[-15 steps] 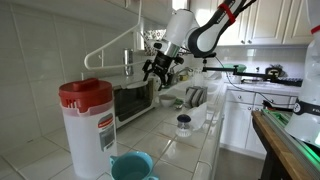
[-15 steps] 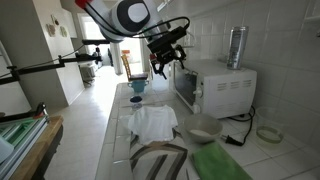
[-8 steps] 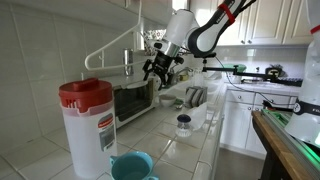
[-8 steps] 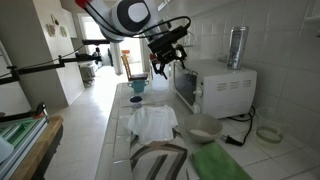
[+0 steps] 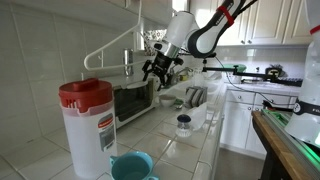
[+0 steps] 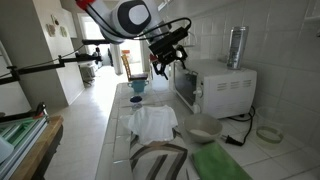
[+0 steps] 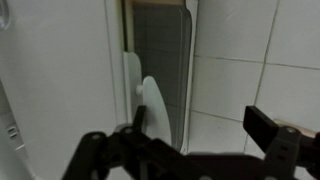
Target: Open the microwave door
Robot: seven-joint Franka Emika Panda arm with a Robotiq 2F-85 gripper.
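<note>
Microwave stands on tiled counter against the wall. Microwave door appears upright and shut. Gripper hangs just above the microwave's front top edge, jaws spread wide, holding nothing. Silver canister sits on top of the microwave. Red-lidded pitcher stands beside the microwave. White cloth lies near its front.

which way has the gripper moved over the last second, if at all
No. In both exterior views the open gripper sits at the same spot by the upper front edge of the microwave as before.
</note>
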